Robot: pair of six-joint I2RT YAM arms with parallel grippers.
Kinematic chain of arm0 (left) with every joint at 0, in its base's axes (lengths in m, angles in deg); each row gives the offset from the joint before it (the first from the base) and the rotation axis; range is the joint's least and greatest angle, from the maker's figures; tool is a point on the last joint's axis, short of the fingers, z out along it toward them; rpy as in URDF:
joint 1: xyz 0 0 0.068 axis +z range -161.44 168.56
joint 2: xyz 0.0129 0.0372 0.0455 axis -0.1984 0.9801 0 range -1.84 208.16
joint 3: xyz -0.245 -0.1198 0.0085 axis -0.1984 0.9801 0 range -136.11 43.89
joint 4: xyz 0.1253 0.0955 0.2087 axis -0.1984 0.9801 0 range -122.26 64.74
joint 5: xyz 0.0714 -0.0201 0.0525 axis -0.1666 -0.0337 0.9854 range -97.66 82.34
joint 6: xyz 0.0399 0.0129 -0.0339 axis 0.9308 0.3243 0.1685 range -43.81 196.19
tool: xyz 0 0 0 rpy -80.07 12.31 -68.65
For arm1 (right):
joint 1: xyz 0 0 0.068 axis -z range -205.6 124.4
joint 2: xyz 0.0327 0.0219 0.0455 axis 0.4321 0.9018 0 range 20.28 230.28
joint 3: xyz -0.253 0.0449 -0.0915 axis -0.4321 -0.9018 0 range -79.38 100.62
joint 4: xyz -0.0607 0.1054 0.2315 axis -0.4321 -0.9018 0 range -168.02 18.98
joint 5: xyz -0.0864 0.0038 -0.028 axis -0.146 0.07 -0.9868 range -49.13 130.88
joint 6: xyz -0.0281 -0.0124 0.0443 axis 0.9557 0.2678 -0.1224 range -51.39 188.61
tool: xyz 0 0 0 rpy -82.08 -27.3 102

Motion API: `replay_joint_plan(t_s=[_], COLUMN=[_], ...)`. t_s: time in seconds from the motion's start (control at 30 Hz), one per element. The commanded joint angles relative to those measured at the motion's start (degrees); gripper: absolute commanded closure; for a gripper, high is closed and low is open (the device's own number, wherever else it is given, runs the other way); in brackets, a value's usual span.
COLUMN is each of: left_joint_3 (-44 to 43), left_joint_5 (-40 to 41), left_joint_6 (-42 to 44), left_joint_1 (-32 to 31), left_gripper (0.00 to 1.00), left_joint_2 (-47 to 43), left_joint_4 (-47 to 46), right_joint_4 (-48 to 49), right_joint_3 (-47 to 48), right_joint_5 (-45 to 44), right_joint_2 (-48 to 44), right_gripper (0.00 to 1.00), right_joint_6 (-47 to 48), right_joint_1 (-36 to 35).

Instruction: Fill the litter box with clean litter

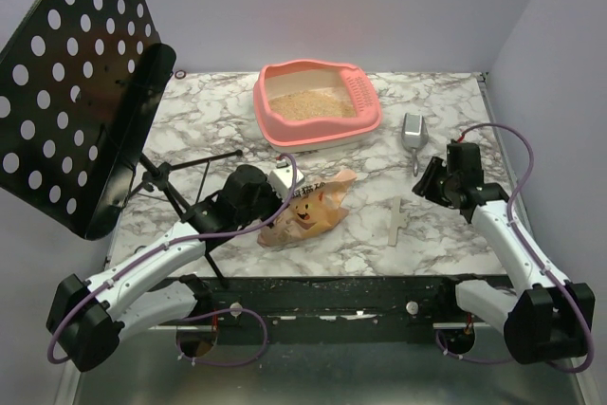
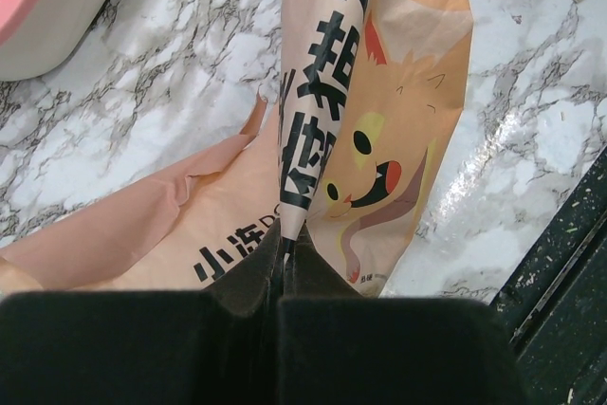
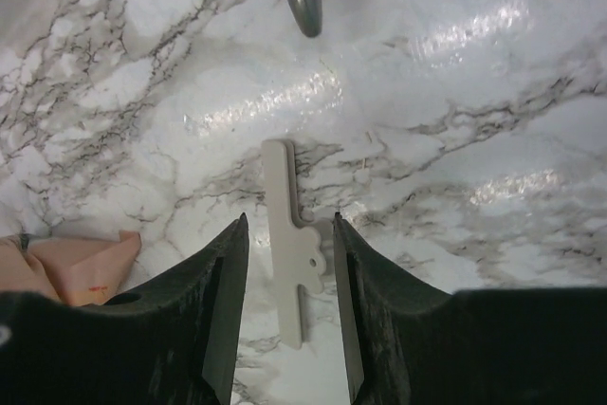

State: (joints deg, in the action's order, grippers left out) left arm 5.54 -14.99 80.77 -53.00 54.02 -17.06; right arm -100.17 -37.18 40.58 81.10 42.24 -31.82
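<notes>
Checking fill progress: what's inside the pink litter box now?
Tan clean litter lies across the floor of the litter box, with a grille at its right end. The near rim hides the front strip of floor; depth cannot be judged.

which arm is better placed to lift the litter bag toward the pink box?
Left. The left pincer is shut on a fold of the bag, in front of the litter box; the right pincer hangs open over a beige strip, holding nothing.
</notes>
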Motion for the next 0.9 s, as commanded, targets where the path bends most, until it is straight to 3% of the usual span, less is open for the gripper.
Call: replay_joint_plan(t_s=[0.0, 0.7, 0.87], left_joint_3=[-0.8, -1.0, -0.9], left_joint_5=[3.6, 3.6, 2.4], left_joint_6=[-0.3, -0.2, -0.1], left_joint_1=[0.6, 0.6, 0.6], left_gripper=[1.0, 1.0, 1.0], left_joint_2=[-2.1, -0.2, 0.1], left_joint_4=[-1.4, -1.4, -1.7], right_joint_4=[-2.2, 7.3, 9.3], right_joint_3=[-3.0, -11.8, -12.5], right_joint_5=[4.2, 8.7, 10.7], right_joint_2=[0.0, 6.9, 8.5], right_gripper=[0.52, 0.56, 0.66], right_joint_6=[-6.4, -10.2, -10.3], right_joint_1=[0.4, 0.4, 0.4])
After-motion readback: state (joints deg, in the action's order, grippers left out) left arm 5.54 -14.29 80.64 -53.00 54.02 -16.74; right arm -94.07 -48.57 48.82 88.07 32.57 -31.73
